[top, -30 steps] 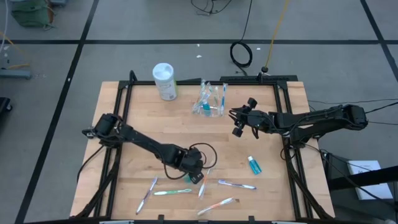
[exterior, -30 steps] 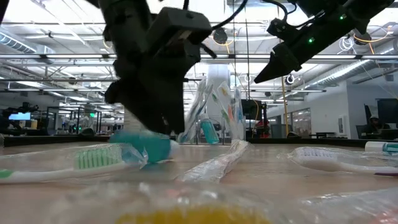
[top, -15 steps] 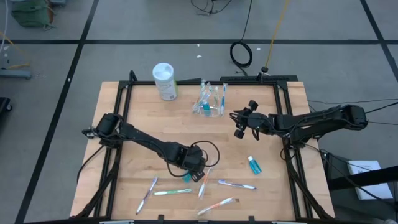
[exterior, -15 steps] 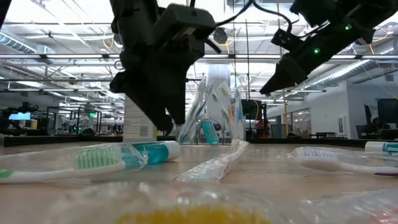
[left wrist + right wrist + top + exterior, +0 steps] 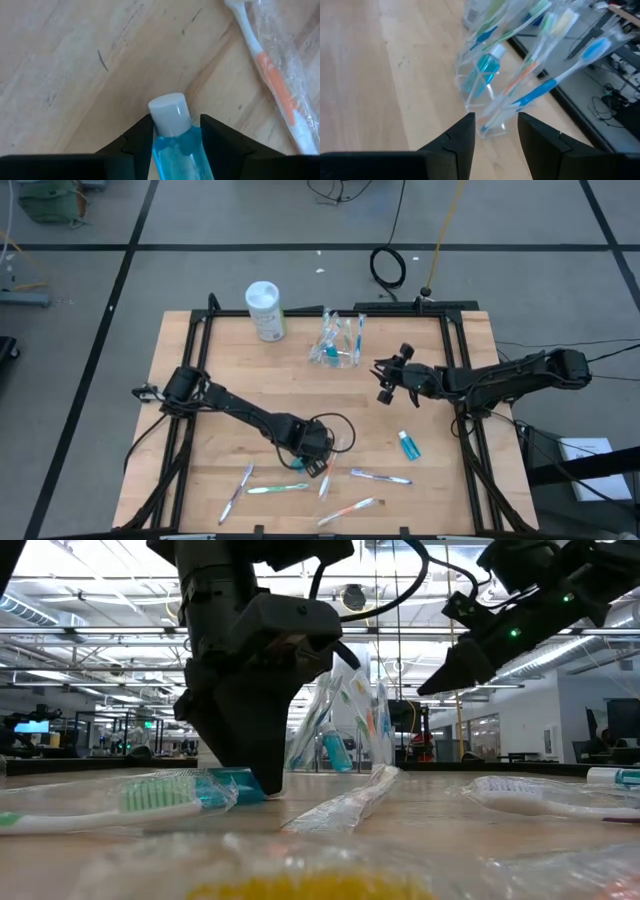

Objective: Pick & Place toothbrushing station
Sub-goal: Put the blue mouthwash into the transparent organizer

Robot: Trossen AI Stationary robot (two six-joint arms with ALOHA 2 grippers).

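Observation:
A blue toothpaste tube [image 5: 174,147] with a white cap [image 5: 167,111] lies flat on the wooden table. My left gripper [image 5: 319,462] is down over it, fingers pointing down, one on each side of the tube's cap end; it also shows in the low view [image 5: 252,780]. The clear plastic cup [image 5: 337,350] stands at the far middle, holding several toothbrushes and a tube [image 5: 487,65]. My right gripper [image 5: 382,380] hovers open and empty just right of the cup. Another tube [image 5: 408,445] lies on the right. My left gripper straddles the tube just below its cap [image 5: 172,137], coming from above with the fingers [image 5: 140,142] across the tube. The tube fills the gap between them; I cannot tell whether they touch it. The tube lies flat on the table [image 5: 225,786].
A white canister [image 5: 265,310] stands at the far left. Several wrapped toothbrushes lie along the near edge [image 5: 280,488], [image 5: 380,476], [image 5: 350,508], one with an orange handle right beside the tube [image 5: 272,75]. Black frame rails run along the table's sides [image 5: 195,340].
My left gripper has come down from a little above the table onto the blue tube, so that its fingers now reach the tabletop on either side of it. The tube has shifted a little.

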